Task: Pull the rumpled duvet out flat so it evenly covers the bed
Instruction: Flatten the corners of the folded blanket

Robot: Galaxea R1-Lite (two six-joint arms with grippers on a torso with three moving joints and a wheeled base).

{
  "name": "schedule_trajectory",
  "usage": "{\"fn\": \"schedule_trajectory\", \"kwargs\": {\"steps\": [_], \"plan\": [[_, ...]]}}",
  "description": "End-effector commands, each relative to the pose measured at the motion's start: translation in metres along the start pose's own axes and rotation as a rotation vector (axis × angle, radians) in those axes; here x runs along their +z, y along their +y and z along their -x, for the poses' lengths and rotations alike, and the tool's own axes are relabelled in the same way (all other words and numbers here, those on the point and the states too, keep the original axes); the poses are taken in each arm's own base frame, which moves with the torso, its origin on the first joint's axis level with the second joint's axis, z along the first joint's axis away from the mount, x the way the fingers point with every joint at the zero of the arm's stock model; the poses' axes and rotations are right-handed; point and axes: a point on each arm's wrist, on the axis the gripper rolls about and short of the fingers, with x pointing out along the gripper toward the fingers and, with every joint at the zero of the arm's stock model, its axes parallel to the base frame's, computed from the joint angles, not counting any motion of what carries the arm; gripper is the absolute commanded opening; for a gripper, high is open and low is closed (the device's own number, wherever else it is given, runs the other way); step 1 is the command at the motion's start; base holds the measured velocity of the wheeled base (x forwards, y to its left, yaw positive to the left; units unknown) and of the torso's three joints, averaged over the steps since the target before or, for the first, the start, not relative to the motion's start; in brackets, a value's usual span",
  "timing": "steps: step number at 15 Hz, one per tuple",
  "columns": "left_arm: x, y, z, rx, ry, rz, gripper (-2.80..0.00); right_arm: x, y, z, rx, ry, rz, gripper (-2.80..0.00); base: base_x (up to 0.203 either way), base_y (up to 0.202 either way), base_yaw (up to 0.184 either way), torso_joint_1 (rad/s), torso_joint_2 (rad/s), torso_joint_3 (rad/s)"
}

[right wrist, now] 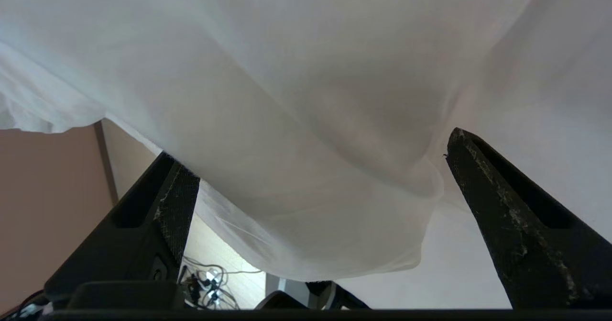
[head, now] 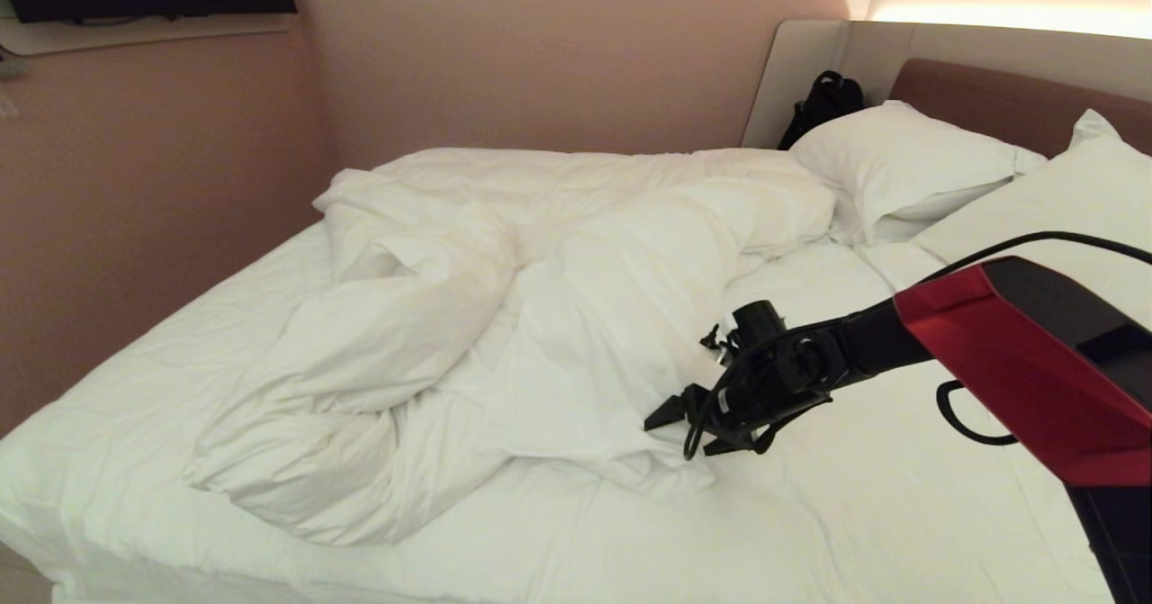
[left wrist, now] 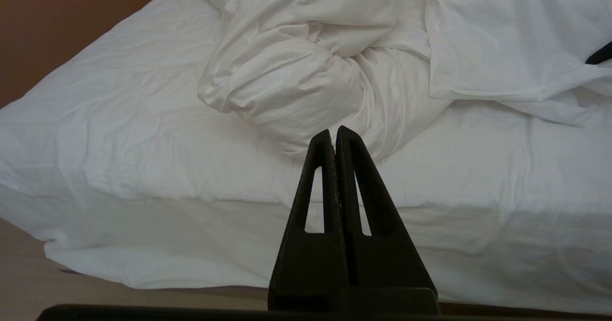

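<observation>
The white duvet lies bunched in a rumpled heap across the middle and far side of the bed, leaving the fitted sheet bare along the near side. My right gripper reaches in from the right to the heap's near edge. In the right wrist view it stands open, and a fold of the duvet sags between its fingers. My left gripper is shut on nothing, parked off the bed's side and facing a lump of the duvet.
Two white pillows rest against the brown headboard. A black bag sits in the far corner. A pink wall runs along the bed's far side. Cables lie on the floor.
</observation>
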Motion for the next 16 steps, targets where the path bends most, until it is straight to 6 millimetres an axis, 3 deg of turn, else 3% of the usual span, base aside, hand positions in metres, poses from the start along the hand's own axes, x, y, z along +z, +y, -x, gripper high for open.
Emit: {"fn": "schedule_trajectory", "kwargs": {"steps": [1, 2, 6, 13, 16], "plan": [[0.000, 0.000, 0.000, 0.000, 0.001, 0.000, -2.80, -0.001, 0.001, -0.001, -0.008, 0.000, 0.001, 0.00, 0.000, 0.000, 0.000, 0.000, 0.00, 0.000], [0.000, 0.000, 0.000, 0.000, 0.001, 0.000, -2.80, -0.001, 0.000, -0.002, -0.012, -0.002, 0.001, -2.80, 0.000, 0.000, 0.000, 0.000, 0.00, 0.000], [0.000, 0.000, 0.000, 0.000, 0.001, 0.000, -2.80, 0.000, 0.001, -0.005, -0.010, 0.000, 0.005, -2.80, 0.000, 0.000, 0.000, 0.000, 0.00, 0.000], [0.000, 0.000, 0.000, 0.000, 0.001, 0.000, -2.80, 0.021, 0.005, -0.016, 0.014, -0.046, 0.038, -2.80, 0.000, 0.000, 0.000, 0.000, 0.00, 0.000], [0.000, 0.000, 0.000, 0.000, 0.001, 0.000, -2.80, 0.016, 0.004, -0.015, 0.012, -0.024, 0.052, -2.80, 0.000, 0.000, 0.000, 0.000, 0.00, 0.000]]}}
